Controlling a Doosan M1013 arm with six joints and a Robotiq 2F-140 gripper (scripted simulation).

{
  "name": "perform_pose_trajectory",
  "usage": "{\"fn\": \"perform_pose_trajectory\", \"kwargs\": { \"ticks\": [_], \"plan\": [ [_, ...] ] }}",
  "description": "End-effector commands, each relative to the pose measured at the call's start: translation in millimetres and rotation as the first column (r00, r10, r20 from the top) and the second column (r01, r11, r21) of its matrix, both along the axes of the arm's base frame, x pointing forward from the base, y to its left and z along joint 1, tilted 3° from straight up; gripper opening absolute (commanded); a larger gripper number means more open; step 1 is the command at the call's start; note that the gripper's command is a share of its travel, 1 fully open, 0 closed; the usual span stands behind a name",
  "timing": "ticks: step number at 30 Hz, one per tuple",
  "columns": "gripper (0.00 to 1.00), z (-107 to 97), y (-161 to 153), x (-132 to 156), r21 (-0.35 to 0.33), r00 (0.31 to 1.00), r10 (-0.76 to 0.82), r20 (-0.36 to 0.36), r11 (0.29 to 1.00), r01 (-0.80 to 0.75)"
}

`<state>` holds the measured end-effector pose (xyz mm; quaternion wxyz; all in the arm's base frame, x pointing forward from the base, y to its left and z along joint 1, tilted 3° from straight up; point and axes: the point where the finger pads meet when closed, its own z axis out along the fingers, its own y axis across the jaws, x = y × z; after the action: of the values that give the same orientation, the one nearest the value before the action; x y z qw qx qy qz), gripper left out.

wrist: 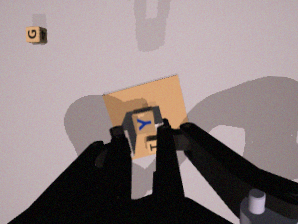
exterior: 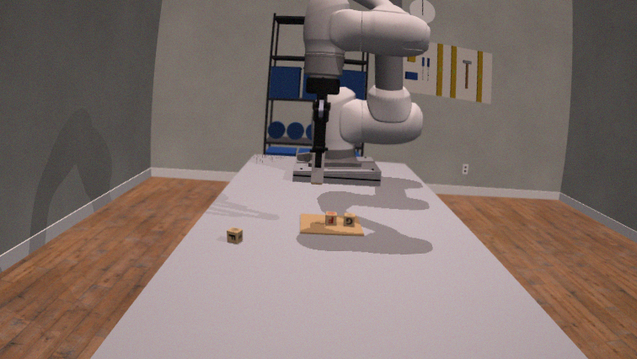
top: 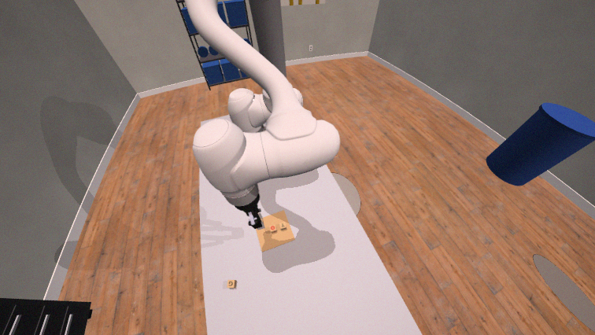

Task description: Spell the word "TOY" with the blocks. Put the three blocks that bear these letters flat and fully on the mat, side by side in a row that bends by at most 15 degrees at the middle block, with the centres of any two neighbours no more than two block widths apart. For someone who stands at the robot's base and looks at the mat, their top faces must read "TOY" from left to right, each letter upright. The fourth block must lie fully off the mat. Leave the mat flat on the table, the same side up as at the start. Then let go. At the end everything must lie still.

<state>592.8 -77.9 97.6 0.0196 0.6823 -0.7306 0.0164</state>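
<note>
My gripper is shut on the Y block and holds it in the air. In the top view the fingertips overlap the left part of the mat. The blue Y faces up, seen sideways in the wrist view. The T block and the O block sit side by side on the mat. The red O is hidden in the wrist view. The G block lies on the table, off the mat.
The white table bears the mat and blocks. The arm's base stands at its far end in the exterior view. The arm's shadow falls across part of the mat. A blue cylinder shows at the right of the top view.
</note>
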Motion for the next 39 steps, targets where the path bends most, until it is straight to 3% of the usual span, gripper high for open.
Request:
{"fn": "perform_pose_trajectory", "kwargs": {
  "ticks": [1, 16, 30, 39],
  "plan": [
    [0.13, 1.5, -3.5, -3.6, -0.003, 1.000, -0.008, 0.006, 1.000, 0.008],
    [0.13, -16.5, -4.6, -3.5, -0.003, 1.000, -0.008, 0.006, 1.000, 0.008],
    [0.13, -79.3, -8.5, -3.2, -0.003, 1.000, -0.008, 0.006, 1.000, 0.008],
    [0.13, -93.2, -9.4, -3.1, -0.003, 1.000, -0.008, 0.006, 1.000, 0.008]
  ]
}}
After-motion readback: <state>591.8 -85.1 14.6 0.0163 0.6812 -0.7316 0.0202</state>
